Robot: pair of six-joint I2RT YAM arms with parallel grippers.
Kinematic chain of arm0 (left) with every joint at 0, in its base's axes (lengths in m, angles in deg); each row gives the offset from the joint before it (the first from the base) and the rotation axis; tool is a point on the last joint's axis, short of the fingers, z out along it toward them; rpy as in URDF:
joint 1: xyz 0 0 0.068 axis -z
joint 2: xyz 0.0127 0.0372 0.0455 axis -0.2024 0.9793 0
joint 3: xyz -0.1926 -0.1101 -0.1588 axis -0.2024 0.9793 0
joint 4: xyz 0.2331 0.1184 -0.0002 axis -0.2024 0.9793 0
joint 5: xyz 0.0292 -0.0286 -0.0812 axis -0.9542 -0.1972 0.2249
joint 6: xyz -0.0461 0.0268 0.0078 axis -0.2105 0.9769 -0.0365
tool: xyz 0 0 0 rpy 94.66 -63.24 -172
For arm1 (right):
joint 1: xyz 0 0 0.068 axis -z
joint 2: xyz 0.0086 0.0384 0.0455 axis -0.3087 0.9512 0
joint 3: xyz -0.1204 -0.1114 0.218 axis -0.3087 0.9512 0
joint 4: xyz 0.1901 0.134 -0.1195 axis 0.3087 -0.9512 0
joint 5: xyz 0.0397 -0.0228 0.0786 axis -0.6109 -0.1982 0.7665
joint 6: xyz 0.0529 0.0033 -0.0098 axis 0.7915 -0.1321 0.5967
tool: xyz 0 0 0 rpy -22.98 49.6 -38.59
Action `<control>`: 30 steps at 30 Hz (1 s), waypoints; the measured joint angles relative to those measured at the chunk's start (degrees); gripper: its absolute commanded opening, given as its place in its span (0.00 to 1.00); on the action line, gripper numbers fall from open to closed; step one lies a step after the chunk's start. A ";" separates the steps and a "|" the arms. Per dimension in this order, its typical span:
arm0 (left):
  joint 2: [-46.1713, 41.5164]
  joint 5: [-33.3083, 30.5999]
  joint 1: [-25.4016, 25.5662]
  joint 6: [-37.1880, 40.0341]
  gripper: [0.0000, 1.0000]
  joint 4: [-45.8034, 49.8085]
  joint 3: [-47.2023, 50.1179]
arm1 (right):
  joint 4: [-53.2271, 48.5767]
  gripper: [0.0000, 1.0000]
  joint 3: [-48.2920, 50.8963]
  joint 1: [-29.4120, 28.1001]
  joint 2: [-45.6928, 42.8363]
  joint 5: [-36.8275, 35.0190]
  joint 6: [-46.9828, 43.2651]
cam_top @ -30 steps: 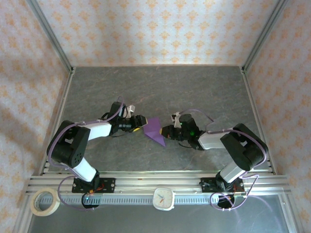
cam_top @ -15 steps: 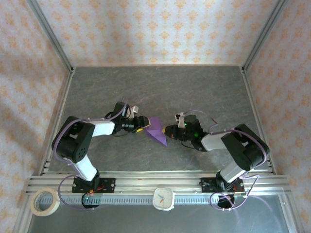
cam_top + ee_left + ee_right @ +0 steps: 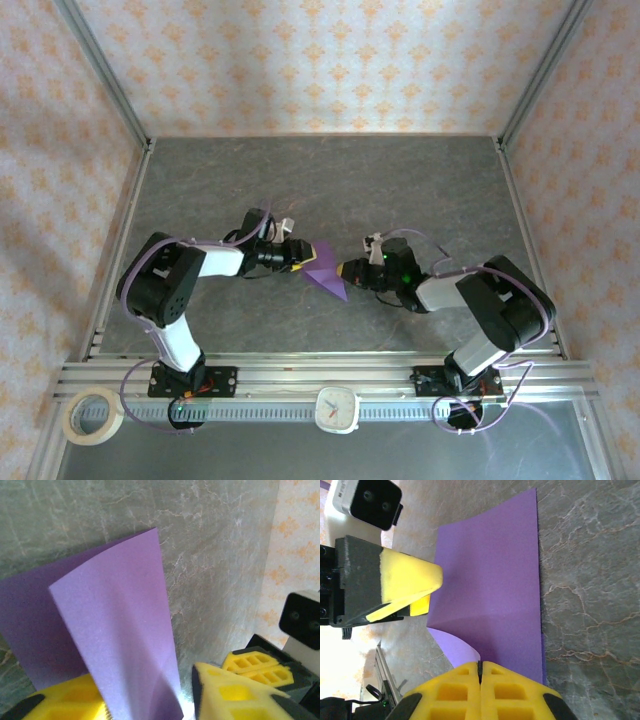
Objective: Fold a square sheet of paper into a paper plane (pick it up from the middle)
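Observation:
The purple sheet of paper (image 3: 324,270) lies folded over at the table's middle, between both grippers. My left gripper (image 3: 298,258) reaches it from the left. In the left wrist view the raised flap of the paper (image 3: 120,630) rests against one yellow finger (image 3: 65,700), and a narrow gap separates it from the other finger (image 3: 225,695), so the jaws stand open around it. My right gripper (image 3: 346,270) meets the sheet from the right. In the right wrist view the paper (image 3: 495,570) runs into my right gripper (image 3: 480,664), whose pads are pressed together on its edge.
The grey marbled table (image 3: 330,180) is walled by patterned panels and metal posts. A roll of tape (image 3: 92,417) and a small clock (image 3: 337,408) sit at the front rail, beside and between the arm bases.
My left arm has pushed to the right up to the paper and its jaws have narrowed around the flap. The paper and my right gripper have shifted slightly right.

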 measured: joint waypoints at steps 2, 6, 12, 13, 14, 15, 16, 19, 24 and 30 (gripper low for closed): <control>0.00 -0.48 0.20 -0.72 0.17 -0.66 0.00 | -2.25 0.30 -0.02 0.00 -1.27 -1.99 -0.44; 0.00 -3.13 0.28 -3.04 0.07 -2.27 0.00 | -9.07 0.40 -0.09 0.00 -7.93 -9.73 -2.67; 0.00 -6.38 0.28 -6.19 0.04 -5.35 -0.07 | -17.35 0.50 -1.18 0.00 -16.83 -20.61 -8.70; 0.00 -6.84 0.28 -6.43 0.03 -5.62 -0.22 | -17.97 0.54 -1.18 0.00 -17.70 -22.05 -9.42; 0.00 -7.17 0.28 -6.67 0.03 -5.88 -0.42 | -18.51 0.62 -1.18 0.00 -18.51 -23.34 -9.99; 0.00 -7.39 0.28 -6.82 0.04 -6.05 -0.76 | -18.69 0.72 -1.16 0.00 -19.26 -24.63 -10.23; 0.00 -7.50 0.28 -6.95 0.03 -6.25 -1.16 | -18.64 0.88 -1.09 0.00 -19.96 -25.77 -10.34; 0.02 -7.54 0.28 -7.26 0.04 -6.67 -2.64 | -17.14 1.00 -0.04 0.11 -22.10 -27.67 -10.86; 1.01 -7.28 0.33 -7.21 0.04 -6.82 -5.55 | -14.86 0.80 1.75 0.11 -22.69 -25.66 -12.07; 3.50 -6.91 0.35 -7.19 0.12 -6.80 -6.67 | -13.66 0.51 1.64 -0.35 -17.25 -23.85 -14.82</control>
